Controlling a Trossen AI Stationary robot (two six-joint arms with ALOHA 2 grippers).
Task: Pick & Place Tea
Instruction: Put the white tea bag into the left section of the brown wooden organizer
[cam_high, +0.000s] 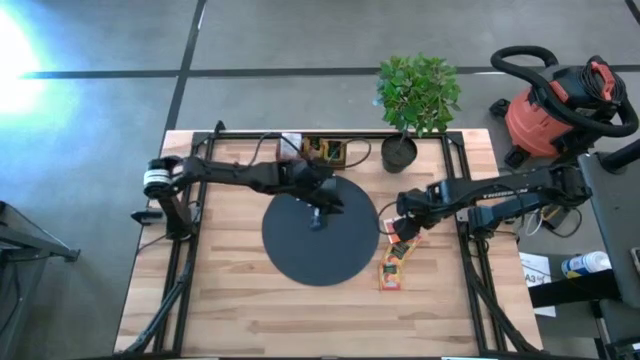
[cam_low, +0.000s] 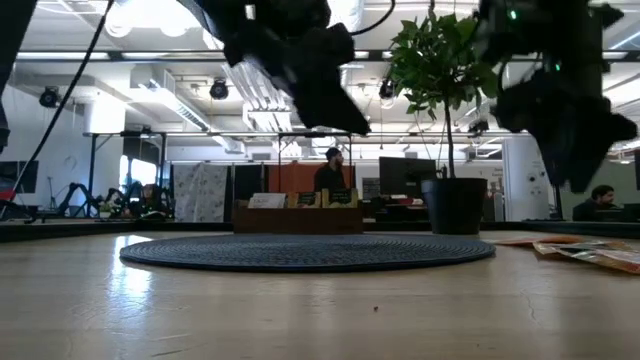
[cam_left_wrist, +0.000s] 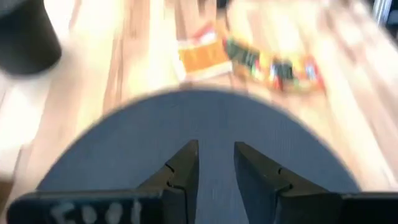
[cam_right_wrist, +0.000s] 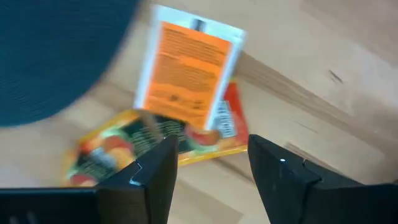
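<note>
Overhead, wooden table (cam_high: 250, 310); black mat (cam_high: 320, 255); grey concrete floor (cam_high: 300, 35).

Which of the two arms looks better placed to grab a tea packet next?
Probably the right. Its tool hangs open right over the tea sachets beside the black mat. The left tool is above the mat, empty, with no sachet under it.

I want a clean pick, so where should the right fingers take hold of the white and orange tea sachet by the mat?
The white and orange sachet lies flat, its lower end overlapping other sachets beside the black mat. Probably best come straight down with the open right gripper and pinch its two long white edges, away from that overlap.
</note>
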